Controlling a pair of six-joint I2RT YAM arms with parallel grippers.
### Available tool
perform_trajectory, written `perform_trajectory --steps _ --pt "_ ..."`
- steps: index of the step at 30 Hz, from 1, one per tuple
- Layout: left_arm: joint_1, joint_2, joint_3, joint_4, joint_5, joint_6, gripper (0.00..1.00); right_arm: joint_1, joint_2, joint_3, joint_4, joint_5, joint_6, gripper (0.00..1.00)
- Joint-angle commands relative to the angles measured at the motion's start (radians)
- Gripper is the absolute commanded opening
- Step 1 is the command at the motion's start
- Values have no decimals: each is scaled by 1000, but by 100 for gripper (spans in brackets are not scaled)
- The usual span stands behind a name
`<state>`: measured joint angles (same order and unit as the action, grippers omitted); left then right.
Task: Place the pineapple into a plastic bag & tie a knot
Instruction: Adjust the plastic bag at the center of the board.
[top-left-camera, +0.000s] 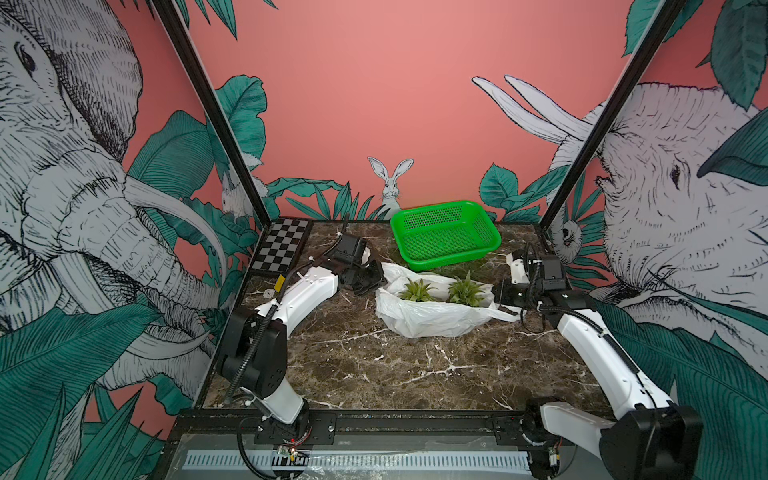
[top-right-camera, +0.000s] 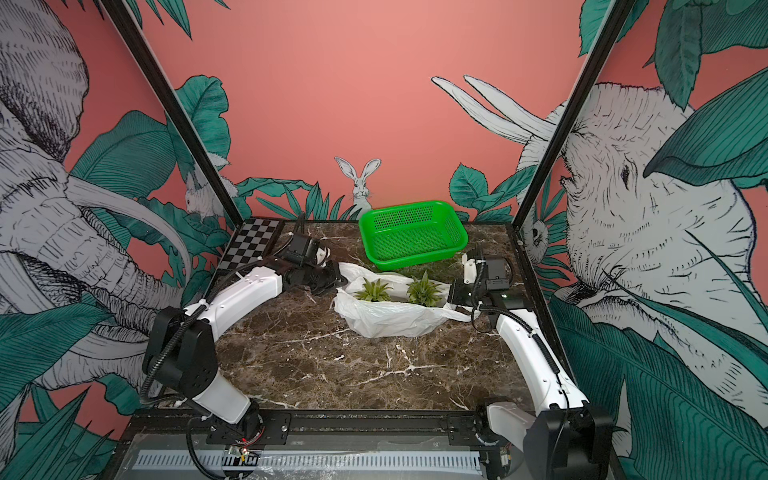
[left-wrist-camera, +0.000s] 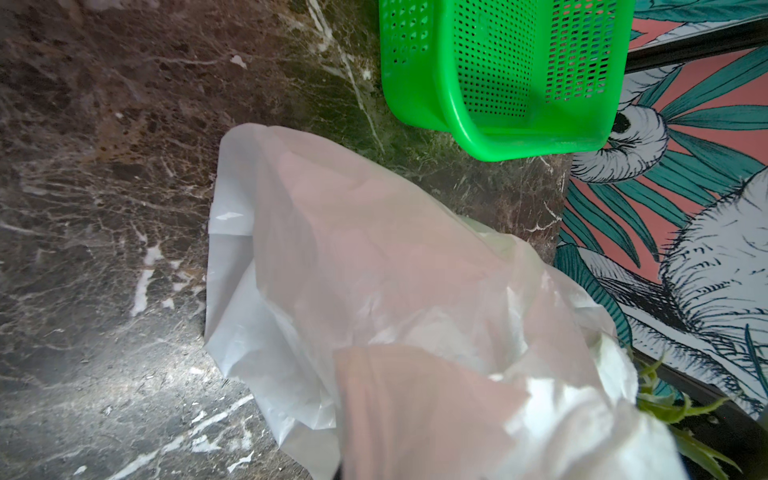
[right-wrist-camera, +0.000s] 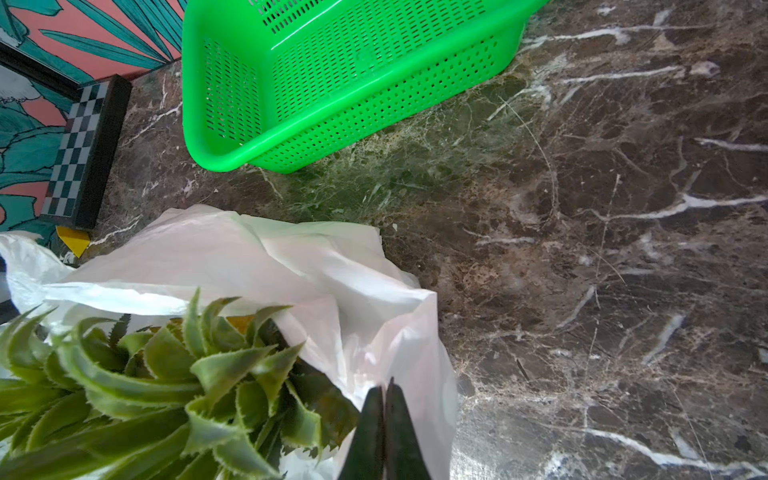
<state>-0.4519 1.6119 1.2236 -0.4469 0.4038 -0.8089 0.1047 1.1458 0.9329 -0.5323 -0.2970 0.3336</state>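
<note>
Dark marble tabletop (top-left-camera: 374, 374) enclosed by jungle-mural walls. The left gripper (top-left-camera: 374, 279), off the left front corner of the green basket (top-left-camera: 453, 261), is clamped on the rim of the plastic bag (top-left-camera: 432, 318); the film hides its fingers in the wrist view. The right gripper (right-wrist-camera: 387, 395), off the basket's right front corner, has its jaws pressed together at the bag's other end; a pinch on plastic cannot be confirmed. The bag lies just in front of the basket, with two pineapple crowns (top-left-camera: 417, 289) protruding from its open mouth.

no legible txt, no labels seen
</note>
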Motion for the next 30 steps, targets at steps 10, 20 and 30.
perform_trajectory --steps 10,20,30 --pt "2 42 24 3 0 6 0 -13 313 58 138 107 94 0" --pt "2 64 68 5 -19 19 0 -33 338 189 141 190 113 0" --pt "12 18 107 8 -16 25 0 -36 198 241 147 182 132 0"
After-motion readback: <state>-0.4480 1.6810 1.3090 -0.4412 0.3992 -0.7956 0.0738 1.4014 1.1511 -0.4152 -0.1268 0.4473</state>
